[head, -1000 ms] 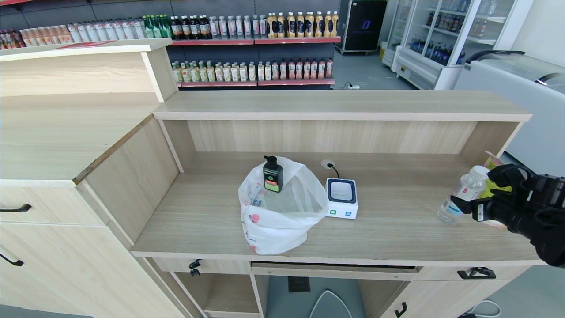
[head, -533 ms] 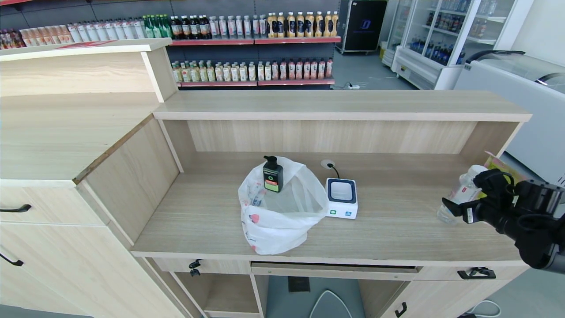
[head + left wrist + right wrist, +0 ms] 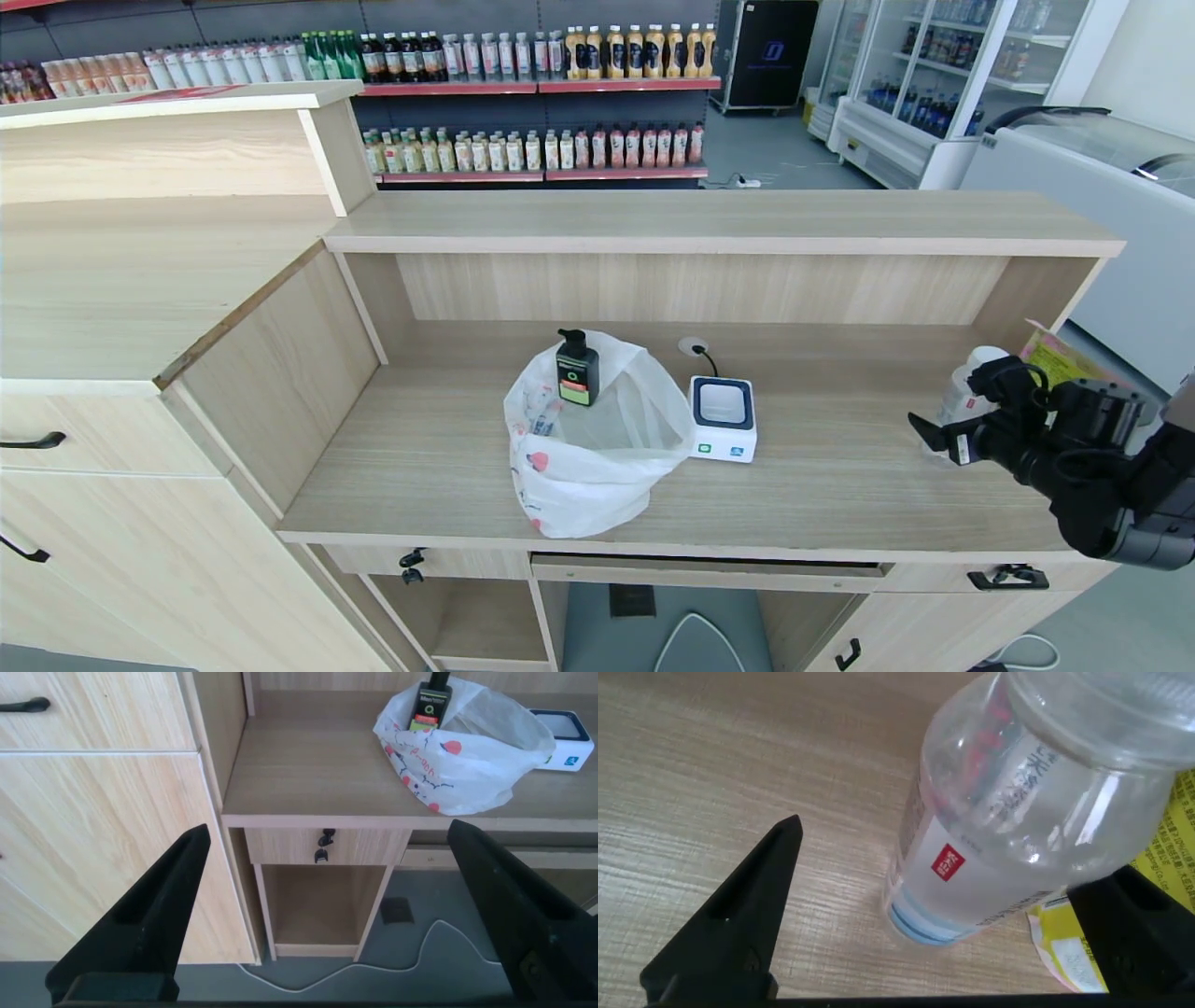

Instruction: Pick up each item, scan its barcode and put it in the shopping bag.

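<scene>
Nearest us, our left claw [image 3: 329,831] hangs spread wide, high in front of the tabletop [image 3: 840,490]. Our right claw [image 3: 952,406] is also spread, one finger on either side of the clear bottle [image 3: 999,831]. The bottle stands at the tabletop's right end, cap up, long axis near vertical.

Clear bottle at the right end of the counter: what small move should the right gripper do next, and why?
Probably close the right gripper on the clear bottle. The gripper is open with one finger on each side of the bottle, which stands on the counter, not yet clamped. It must be held before scanning.
</scene>
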